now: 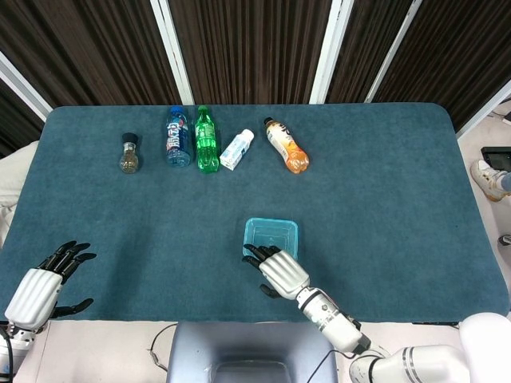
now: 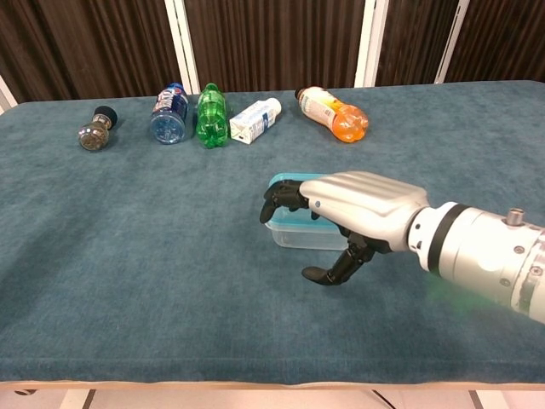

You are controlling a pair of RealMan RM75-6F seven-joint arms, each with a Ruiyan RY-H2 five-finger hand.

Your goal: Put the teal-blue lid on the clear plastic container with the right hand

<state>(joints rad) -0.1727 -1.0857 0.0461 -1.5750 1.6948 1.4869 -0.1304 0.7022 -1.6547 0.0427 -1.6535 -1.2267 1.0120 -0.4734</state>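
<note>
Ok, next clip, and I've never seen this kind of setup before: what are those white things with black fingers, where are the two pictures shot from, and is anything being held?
They are robot hands on two arms. The head view looks down from above; the chest view looks across the table from lower down.

The right hand hangs beside the near edge of the clear container, which has the teal-blue lid on it. Its fingers are spread and hold nothing. The left hand sits at the near left corner, also empty; only the head view shows it.

On the blue cloth table, along the far side, lie a small dark-capped jar, a blue bottle, a green bottle, a small white bottle and an orange bottle.
</note>
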